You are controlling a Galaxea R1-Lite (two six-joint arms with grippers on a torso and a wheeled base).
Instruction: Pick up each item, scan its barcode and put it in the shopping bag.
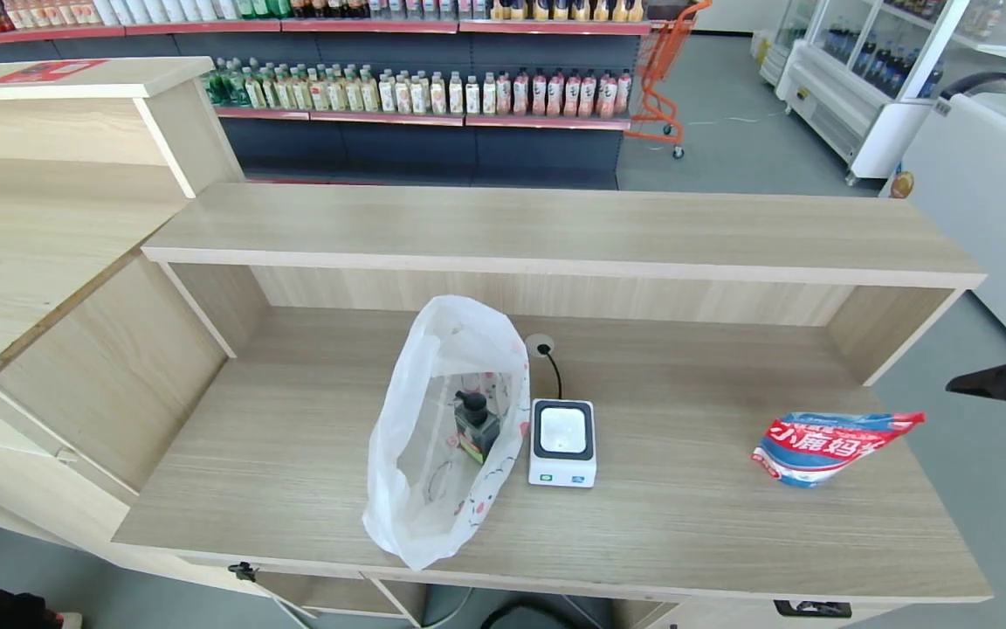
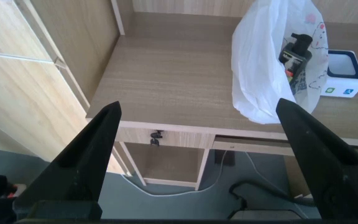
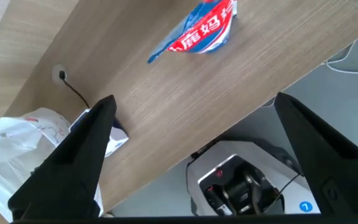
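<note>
- The surface (image 1: 686, 524) is a pale wooden counter with a raised ledge along its far side.
- A white plastic bag (image 1: 416, 437) stands slumped near the middle of the surface, with its mouth open upward.
- Inside the bag a dark pump bottle (image 1: 475, 425) stands roughly upright, pump head on top.
- The scanner (image 1: 562, 441), a white box with a dark-framed window facing up, sits just right of the bag, whose edge is against its side.
- A black cable (image 1: 554, 371) runs from the scanner's far side to a round hole in the surface.
- A red, blue and white pouch (image 1: 826, 445) lies flat near the right end of the surface, well apart from the scanner.
- The left gripper (image 2: 197, 165) hangs off the front left corner of the surface, over the floor, with its jaws spread wide and nothing between them.
- The right gripper (image 3: 194, 155) is out past the right front of the surface, jaws wide and empty, with the pouch beyond it.
- Behind the counter, shelves (image 1: 424, 92) hold rows of bottles, and an orange cart (image 1: 664, 61) stands beside them.
</note>
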